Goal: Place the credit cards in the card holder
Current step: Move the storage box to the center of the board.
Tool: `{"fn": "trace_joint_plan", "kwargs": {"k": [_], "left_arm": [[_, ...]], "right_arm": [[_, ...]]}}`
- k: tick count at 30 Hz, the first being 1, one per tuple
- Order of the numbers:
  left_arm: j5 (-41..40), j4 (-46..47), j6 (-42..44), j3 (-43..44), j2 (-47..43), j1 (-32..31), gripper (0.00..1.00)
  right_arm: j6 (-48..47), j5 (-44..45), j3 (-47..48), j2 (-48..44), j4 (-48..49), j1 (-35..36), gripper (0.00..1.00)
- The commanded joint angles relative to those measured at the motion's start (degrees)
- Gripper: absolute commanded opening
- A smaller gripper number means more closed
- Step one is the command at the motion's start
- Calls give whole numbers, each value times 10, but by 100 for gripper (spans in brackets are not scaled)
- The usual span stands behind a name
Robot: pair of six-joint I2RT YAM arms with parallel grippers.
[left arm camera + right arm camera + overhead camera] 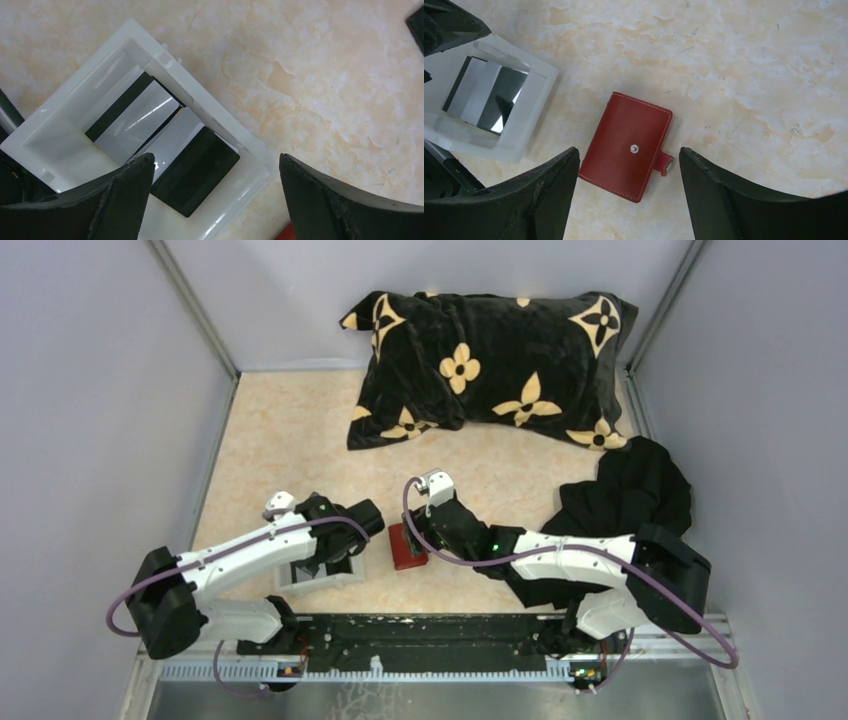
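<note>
Black fingers (524, 200) of the right pincer (628, 150) fill the bottom of its wrist view. They are spread wide and hold nothing, and the card holder (621, 130) lies flat on the tabletop (749, 75) between them. It is red and folded shut, with a metal stud on its face and a small tab sticking out at one edge. Just beside it sits a white tray (539, 95) with the credit cards (484, 97) stacked loosely inside, dark with pale bands. Over that tray hangs the left pincer (216, 157), wide and empty too, one finger (100, 205) above the tray's inside and the other above bare tabletop. From overhead, tray and holder lie near the arm bases. A black flowered pillow (490, 360) rests at the far wall, and a black cloth (630, 490) lies on the right side.
</note>
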Motion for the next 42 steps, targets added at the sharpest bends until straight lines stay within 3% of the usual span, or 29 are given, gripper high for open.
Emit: {"fn": "trace_joint_plan", "kwargs": {"k": [1, 10, 18, 23, 31, 42], "left_arm": [[-69, -17, -121, 11, 21, 32, 99], [-40, 137, 22, 3, 33, 126, 99], [13, 199, 56, -58, 33, 135, 98], [38, 238, 83, -95, 22, 135, 88], [38, 278, 143, -90, 20, 138, 58], [45, 372, 331, 0, 124, 145, 41]], "right_arm": [[-15, -13, 36, 12, 32, 4, 73], [-23, -16, 34, 19, 34, 4, 74], [-18, -22, 27, 20, 39, 4, 73], [-7, -29, 22, 22, 51, 4, 73], [-1, -28, 24, 29, 56, 4, 73], [14, -18, 12, 38, 71, 4, 73]]}}
